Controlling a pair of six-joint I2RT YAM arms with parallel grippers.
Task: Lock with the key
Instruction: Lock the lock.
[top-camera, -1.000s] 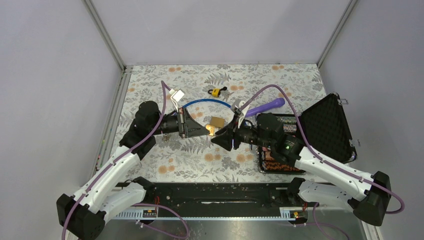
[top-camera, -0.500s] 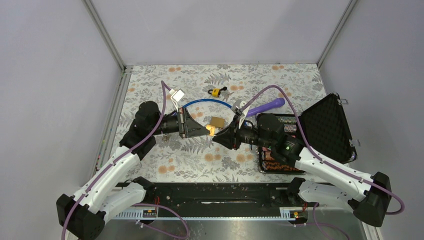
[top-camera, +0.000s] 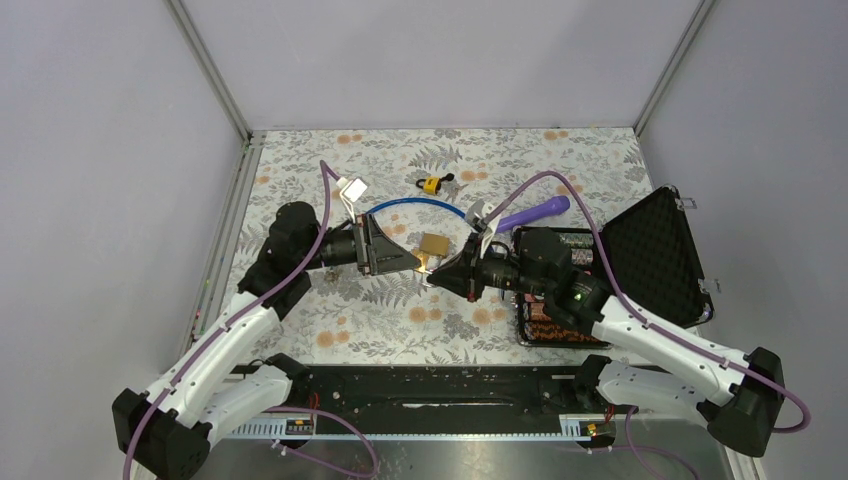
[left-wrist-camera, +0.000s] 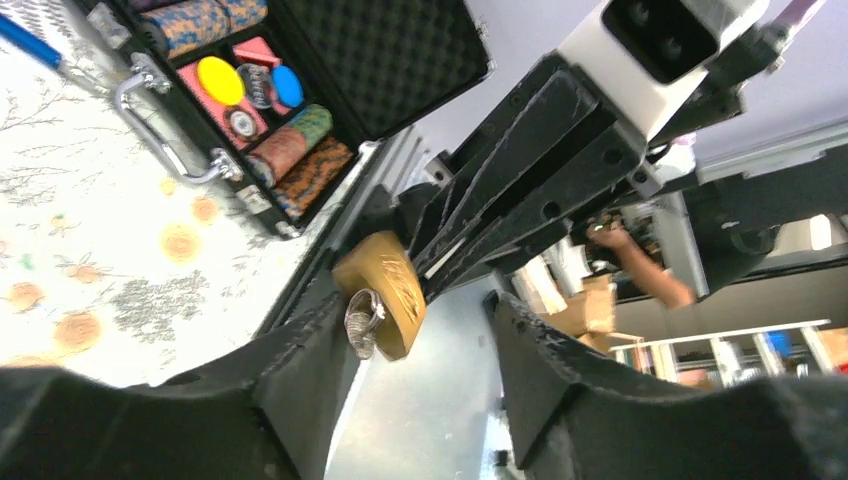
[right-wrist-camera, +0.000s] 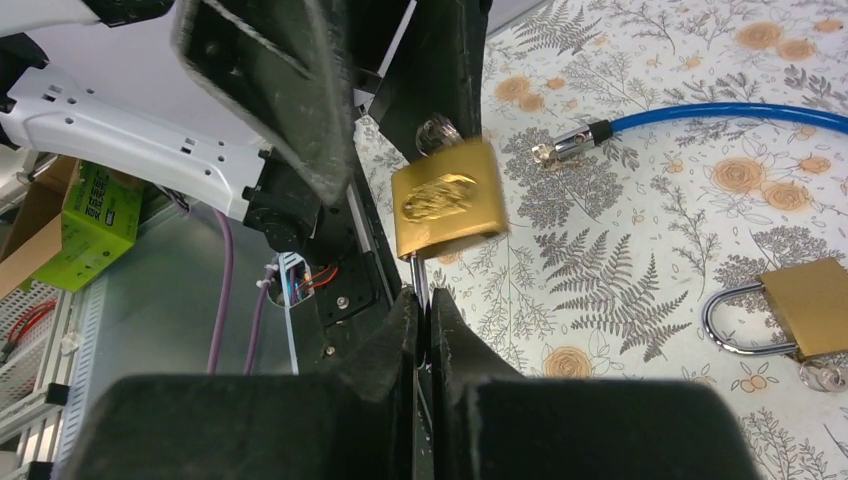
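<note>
A brass padlock (top-camera: 424, 262) hangs in the air between my two grippers. In the right wrist view the padlock (right-wrist-camera: 447, 200) sits just above my right gripper (right-wrist-camera: 422, 295), which is shut on the padlock's thin metal shackle. Its silver key (left-wrist-camera: 362, 320) points toward my left gripper (left-wrist-camera: 415, 300), which is open, with the padlock (left-wrist-camera: 392, 285) close to one finger and a wide gap to the other. From above, the left gripper (top-camera: 408, 260) and the right gripper (top-camera: 438, 275) face each other tip to tip over the table's middle.
A second brass padlock (right-wrist-camera: 800, 305) lies on the floral table by a blue cable (right-wrist-camera: 720, 115). A small yellow padlock (top-camera: 430, 184) and a purple tool (top-camera: 530, 213) lie further back. An open black case (top-camera: 655, 250) of poker chips stands at the right.
My right gripper has stayed almost still with the key and padlock. The left arm has barely moved.
</note>
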